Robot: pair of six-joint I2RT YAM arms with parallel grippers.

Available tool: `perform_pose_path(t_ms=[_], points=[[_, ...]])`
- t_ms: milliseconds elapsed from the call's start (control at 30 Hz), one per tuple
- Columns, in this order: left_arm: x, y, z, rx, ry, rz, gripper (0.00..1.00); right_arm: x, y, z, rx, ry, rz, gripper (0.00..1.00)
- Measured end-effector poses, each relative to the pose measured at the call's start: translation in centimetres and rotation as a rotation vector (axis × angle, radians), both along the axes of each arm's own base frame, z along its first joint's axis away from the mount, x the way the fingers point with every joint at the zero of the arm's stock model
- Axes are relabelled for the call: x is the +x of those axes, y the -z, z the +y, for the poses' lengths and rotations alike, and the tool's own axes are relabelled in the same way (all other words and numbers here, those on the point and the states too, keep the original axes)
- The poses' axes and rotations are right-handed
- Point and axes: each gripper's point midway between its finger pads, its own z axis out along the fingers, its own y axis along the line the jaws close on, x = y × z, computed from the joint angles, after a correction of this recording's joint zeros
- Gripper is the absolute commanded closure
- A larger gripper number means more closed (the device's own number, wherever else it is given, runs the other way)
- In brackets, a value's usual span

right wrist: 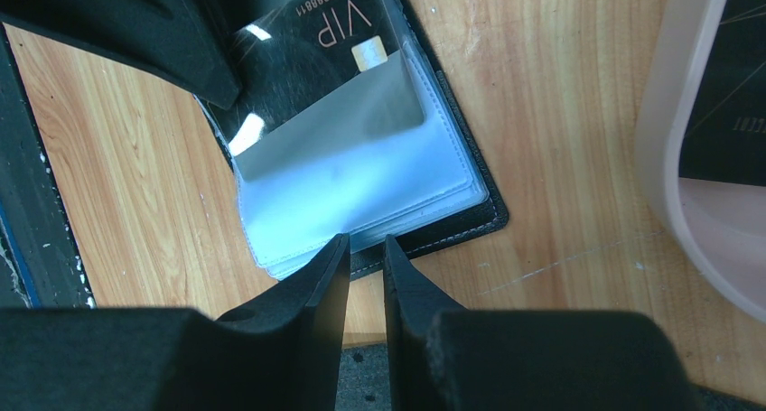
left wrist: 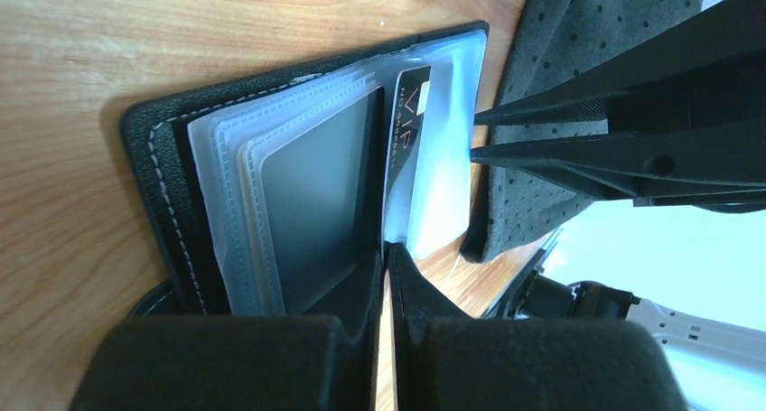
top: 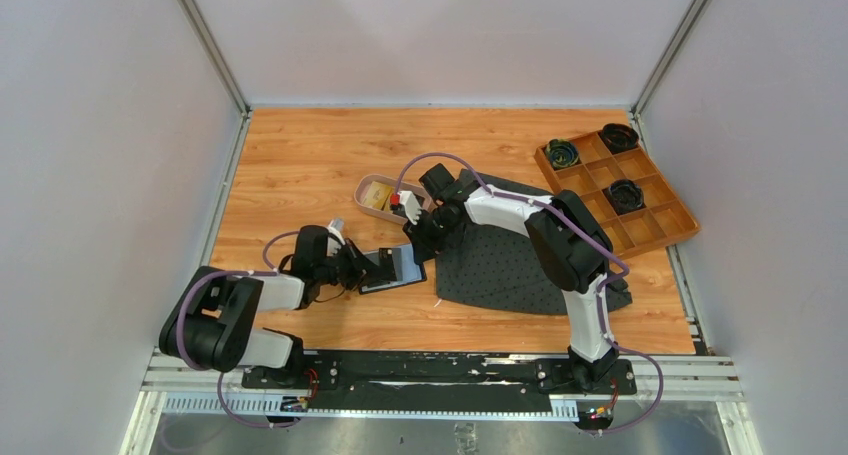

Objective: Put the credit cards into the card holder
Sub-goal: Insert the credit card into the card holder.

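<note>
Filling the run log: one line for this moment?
card holder: open | black card: partly in sleeve | left tool: shut at holder edge | right tool: slightly open at sleeve

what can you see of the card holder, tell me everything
The card holder is a small black wallet, leather-like with pale stitching. It lies open on the wooden table beside the dotted grey cloth. Inside is a stack of frosted clear plastic sleeves, and a black VIP card sits partway in one. The left gripper has its jaws shut at that sleeve's edge, seemingly pinching it. The right gripper has its jaws slightly apart at another edge.
</note>
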Motion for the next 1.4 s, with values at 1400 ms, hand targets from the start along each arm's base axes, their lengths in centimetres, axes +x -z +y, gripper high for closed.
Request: perform_pose_path(t_ms=[1400], points=[[-0.4, -0.1, -1.3, -0.017, 0.027, 0.002, 0.66, -1.1, -5.5, -2.8, 0.058, -0.107, -0.1, 0.4]])
